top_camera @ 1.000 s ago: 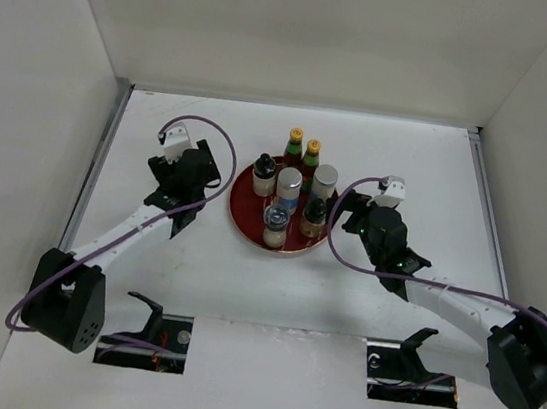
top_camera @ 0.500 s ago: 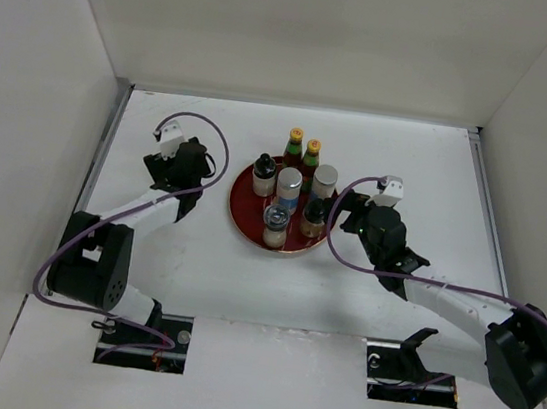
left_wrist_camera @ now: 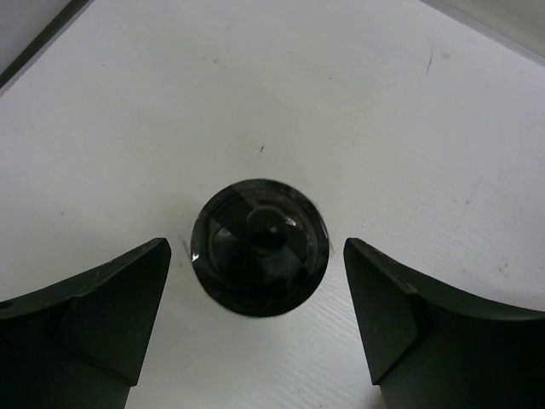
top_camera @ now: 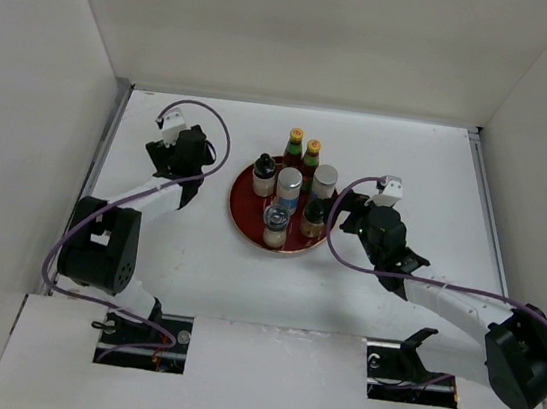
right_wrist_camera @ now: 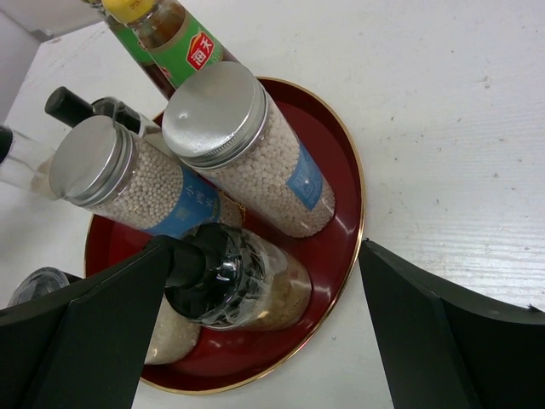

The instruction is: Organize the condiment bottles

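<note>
A round red tray [top_camera: 242,211] holds two red sauce bottles with yellow caps [top_camera: 294,145] [top_camera: 311,153], two silver-lidded jars [top_camera: 289,186] [top_camera: 325,181] and dark-capped shakers [top_camera: 263,173] [top_camera: 313,217] [top_camera: 276,224]. My right gripper [top_camera: 343,210] is open at the tray's right edge. In the right wrist view, the right gripper [right_wrist_camera: 264,249] straddles a dark-capped shaker [right_wrist_camera: 230,277] without touching it, beside the jars [right_wrist_camera: 226,136] [right_wrist_camera: 111,175]. My left gripper [top_camera: 186,153] is open and points down left of the tray. In the left wrist view, the left gripper [left_wrist_camera: 255,247] has a round black cap [left_wrist_camera: 261,247] between its fingers; the body below the cap is hidden.
White walls enclose the table on the left, back and right. A metal strip [top_camera: 105,142] runs along the left edge near the left gripper. The right arm's purple cable [top_camera: 348,255] loops close to the tray's right rim [right_wrist_camera: 353,213].
My left arm has swung back and left, carrying its gripper farther from the tray toward the far left. My right gripper has hardly moved.
</note>
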Controlling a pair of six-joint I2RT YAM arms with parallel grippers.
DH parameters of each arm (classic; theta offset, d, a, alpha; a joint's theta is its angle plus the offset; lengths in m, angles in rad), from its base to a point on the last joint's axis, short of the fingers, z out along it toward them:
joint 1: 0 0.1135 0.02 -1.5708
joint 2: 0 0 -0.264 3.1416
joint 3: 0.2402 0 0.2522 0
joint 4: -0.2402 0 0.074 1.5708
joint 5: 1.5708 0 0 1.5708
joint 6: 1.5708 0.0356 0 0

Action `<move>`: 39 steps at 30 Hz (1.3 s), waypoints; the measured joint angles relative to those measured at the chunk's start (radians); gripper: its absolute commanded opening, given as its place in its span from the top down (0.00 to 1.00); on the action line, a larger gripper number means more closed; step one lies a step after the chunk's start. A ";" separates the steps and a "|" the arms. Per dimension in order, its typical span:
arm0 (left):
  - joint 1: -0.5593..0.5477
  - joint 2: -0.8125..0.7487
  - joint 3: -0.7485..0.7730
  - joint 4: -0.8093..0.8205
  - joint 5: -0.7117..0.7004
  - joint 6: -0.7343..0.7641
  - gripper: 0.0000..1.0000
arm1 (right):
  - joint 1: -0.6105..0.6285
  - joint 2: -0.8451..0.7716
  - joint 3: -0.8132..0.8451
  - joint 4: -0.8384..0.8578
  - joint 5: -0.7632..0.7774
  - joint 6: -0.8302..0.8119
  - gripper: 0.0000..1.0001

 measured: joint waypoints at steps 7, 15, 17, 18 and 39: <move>0.007 0.080 0.063 0.009 0.011 0.030 0.22 | 0.000 0.000 0.000 0.000 -0.005 0.000 0.00; 0.011 0.096 0.065 0.008 0.009 0.037 0.57 | 0.000 0.000 0.000 0.000 -0.006 0.000 0.00; 0.003 0.094 0.064 0.005 0.001 0.037 0.60 | 0.000 0.000 0.000 0.000 -0.006 0.000 0.00; -0.005 0.089 0.064 -0.001 -0.004 0.037 0.61 | 0.000 0.000 0.000 0.000 -0.006 0.000 0.00; -0.417 -0.322 -0.007 -0.261 0.014 0.008 0.61 | -0.001 -0.016 0.000 0.000 -0.006 0.000 0.00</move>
